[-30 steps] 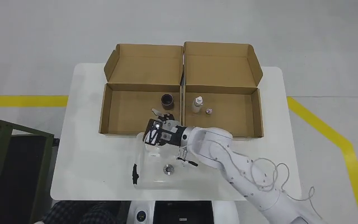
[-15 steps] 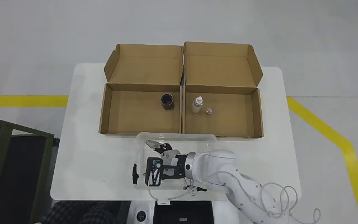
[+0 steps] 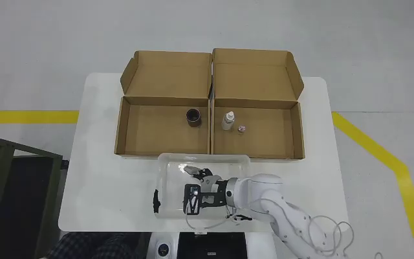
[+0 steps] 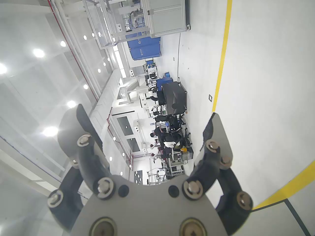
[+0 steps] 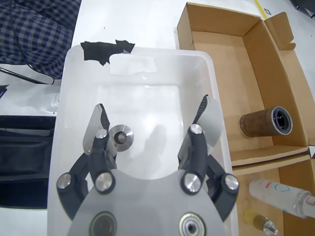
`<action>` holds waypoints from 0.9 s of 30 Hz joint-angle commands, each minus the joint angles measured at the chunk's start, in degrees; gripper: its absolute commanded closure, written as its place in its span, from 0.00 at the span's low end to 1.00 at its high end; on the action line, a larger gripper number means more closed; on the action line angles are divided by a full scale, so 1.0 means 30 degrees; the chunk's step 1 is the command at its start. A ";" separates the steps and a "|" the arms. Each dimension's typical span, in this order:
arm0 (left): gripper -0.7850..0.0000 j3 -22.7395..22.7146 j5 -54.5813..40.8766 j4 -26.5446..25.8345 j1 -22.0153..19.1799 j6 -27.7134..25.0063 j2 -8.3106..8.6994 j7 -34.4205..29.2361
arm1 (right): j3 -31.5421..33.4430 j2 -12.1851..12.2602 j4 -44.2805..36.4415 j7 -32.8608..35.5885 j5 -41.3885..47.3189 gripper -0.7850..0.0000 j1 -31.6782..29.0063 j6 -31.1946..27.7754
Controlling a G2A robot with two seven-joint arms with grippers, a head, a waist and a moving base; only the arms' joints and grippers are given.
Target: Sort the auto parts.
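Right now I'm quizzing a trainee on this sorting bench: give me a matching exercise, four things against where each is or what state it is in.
Things:
1. metal ring
2. brown cylinder
3. white bottle
4. right tool

Place or state:
A. in the left cardboard box
B. open, at the clear bin
C. in the right cardboard box
D. lying on the clear bin's floor

Pairs: 1-D, 2-A, 3-C, 4-B.

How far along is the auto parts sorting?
Done: a brown metal cylinder lies in the left cardboard box; a white bottle and a small metal fitting in the right box. In hand: nothing; the right gripper hangs open over the clear plastic bin. Left: one silver metal ring in it.
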 commanded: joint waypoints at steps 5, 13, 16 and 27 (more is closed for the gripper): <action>0.00 0.0000 0.0001 0.0000 0.0000 0.0000 0.0000 0.0000 | 0.0194 0.0217 0.0382 -0.0215 -0.0611 0.24 -0.0470 -0.0210; 0.00 0.0000 0.0001 0.0000 0.0000 0.0000 0.0000 0.0000 | 0.0013 0.0349 0.1161 -0.0357 -0.1052 0.25 -0.0562 -0.0364; 0.00 0.0000 0.0001 0.0000 0.0000 0.0000 0.0000 0.0000 | -0.0142 0.0345 0.1453 -0.0431 -0.1064 0.26 -0.0475 -0.0257; 0.00 0.0000 0.0001 0.0000 0.0000 0.0000 0.0000 0.0000 | -0.0835 0.0265 0.2394 -0.0203 -0.0760 0.38 0.0066 -0.0207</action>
